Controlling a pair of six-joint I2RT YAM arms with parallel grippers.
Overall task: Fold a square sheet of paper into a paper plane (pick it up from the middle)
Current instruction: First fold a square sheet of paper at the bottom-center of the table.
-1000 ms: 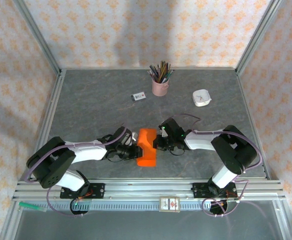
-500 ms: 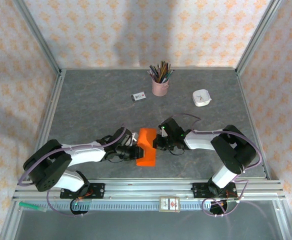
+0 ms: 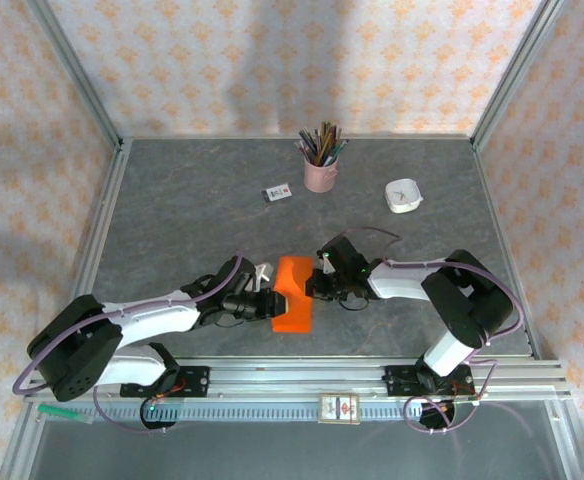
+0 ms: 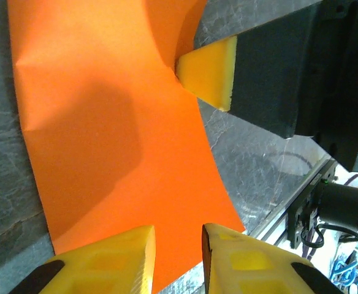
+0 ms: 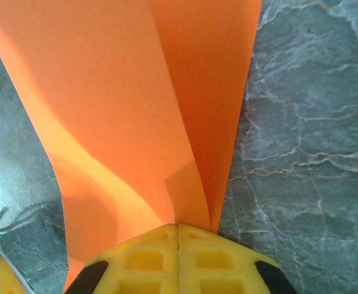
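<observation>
Grey marbled bench [image 3: 172, 200] is carrying the square sheet of paper [image 3: 292, 293], which is lying partly folded near the front edge, between our two arms. Our right claw [image 5: 178, 228] is pinching one folded edge, fingers pressed together on it; we are judging that this anchors the sheet for creasing. Our left claw [image 4: 179, 236] is hovering at the opposite edge, fingers apart and gripping nothing. We are seeing a pencil cup [image 3: 321, 172], white card [image 3: 277, 193] and small white dish [image 3: 404, 196] sitting well apart at the back, blocking nothing.

From high behind the robot we look down over the whole worktop [image 3: 172, 200]; near its front edge, our two wrist cameras face each other, close above the shared orange sheet [image 3: 293, 295].
</observation>
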